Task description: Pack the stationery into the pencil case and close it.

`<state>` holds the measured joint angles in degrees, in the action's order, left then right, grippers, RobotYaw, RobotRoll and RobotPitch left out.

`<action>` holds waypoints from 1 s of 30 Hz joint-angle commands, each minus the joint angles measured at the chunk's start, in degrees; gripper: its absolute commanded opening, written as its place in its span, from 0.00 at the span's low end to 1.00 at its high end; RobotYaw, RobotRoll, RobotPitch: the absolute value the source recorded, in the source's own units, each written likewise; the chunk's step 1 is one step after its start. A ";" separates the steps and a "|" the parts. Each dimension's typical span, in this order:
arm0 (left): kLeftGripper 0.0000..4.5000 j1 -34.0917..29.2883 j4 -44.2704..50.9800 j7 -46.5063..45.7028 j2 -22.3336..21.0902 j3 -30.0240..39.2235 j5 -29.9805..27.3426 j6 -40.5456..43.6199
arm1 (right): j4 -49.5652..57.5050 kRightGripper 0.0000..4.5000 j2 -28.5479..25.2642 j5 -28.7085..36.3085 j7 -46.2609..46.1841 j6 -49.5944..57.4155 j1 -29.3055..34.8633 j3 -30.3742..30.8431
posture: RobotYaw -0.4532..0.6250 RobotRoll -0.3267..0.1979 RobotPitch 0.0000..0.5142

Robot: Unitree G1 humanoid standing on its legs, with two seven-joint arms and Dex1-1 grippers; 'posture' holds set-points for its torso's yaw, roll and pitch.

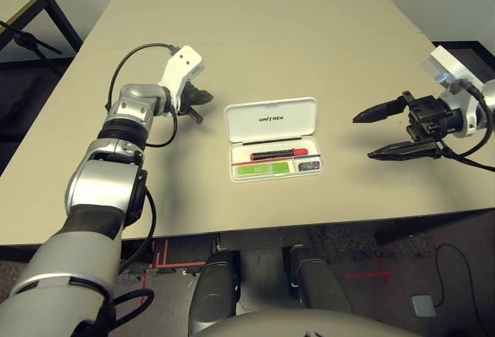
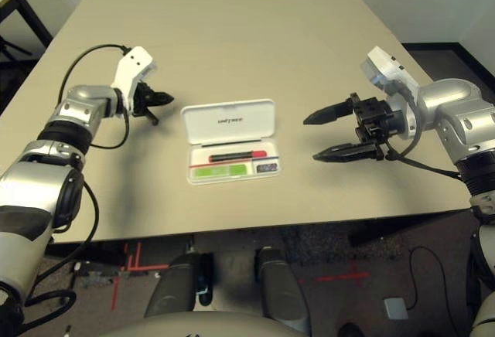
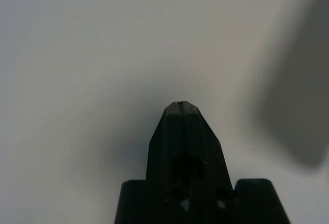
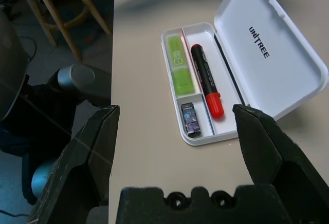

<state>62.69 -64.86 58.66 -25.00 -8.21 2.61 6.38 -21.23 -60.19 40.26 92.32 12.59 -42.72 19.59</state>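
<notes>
Pencil case (image 1: 272, 137) open between left claw (image 1: 199, 99), right claw (image 1: 379, 132).

The two head views look forward and down from above the near edge of the pale wooden desk (image 1: 255, 35), taking in nearly its whole top. They share the open white plastic pencil case (image 1: 272, 137) at the centre, flanked by both arms; it sits further left in the right eye view.

The left wrist view looks along the left tool (image 3: 180, 106), its black fingers pressed together, very near a plain pale surface.

The right wrist view looks between the spread black fingers (image 4: 82, 157) of the right tool (image 4: 175, 126), down and across the desk, close to that same pencil case.
</notes>
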 commanded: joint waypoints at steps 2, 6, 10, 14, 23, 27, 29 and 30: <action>0.00 -0.13 7.25 8.84 0.62 -2.65 0.33 -0.33 | 0.95 1.00 -0.07 0.29 0.18 0.37 0.31 -1.04 | 0.34 0.62 0.20; 0.00 -1.75 14.29 12.78 0.42 -3.28 -0.67 2.27 | 0.81 1.00 -0.01 0.20 0.18 0.32 0.16 -1.09 | 0.35 0.62 0.20; 0.00 -4.56 23.77 16.65 -0.24 -4.35 -1.48 5.70 | 0.48 1.00 0.25 0.03 0.18 0.16 -0.09 -0.89 | 0.36 0.62 0.20; 0.00 -6.83 30.64 18.48 -1.07 -5.17 -1.96 8.48 | 0.05 1.00 0.63 -0.11 0.18 0.05 -0.51 -0.70 | 0.36 0.62 0.20; 0.00 -15.27 50.31 20.46 -1.97 -9.49 -2.93 16.28 | 0.29 1.00 0.82 0.26 0.18 0.40 -0.45 -0.38 | 0.36 0.62 0.20; 0.00 -17.90 55.07 20.10 -2.22 -11.33 -3.42 16.84 | 0.41 1.00 1.16 0.45 0.18 0.41 -0.22 -0.68 | 0.36 0.62 0.20; 0.00 -18.74 56.30 20.02 -2.34 -12.03 -3.82 17.16 | 0.52 1.00 1.25 0.48 0.18 0.54 -0.07 -0.79 | 0.36 0.62 0.21; 0.00 -19.06 56.85 19.94 -2.38 -12.37 -3.95 17.28 | 0.55 1.00 1.30 0.46 0.18 0.56 0.00 -0.86 | 0.36 0.62 0.21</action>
<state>44.52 -9.45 78.31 -26.95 -19.20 -0.80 23.11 -20.83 -59.17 40.27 92.33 12.95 -42.93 19.42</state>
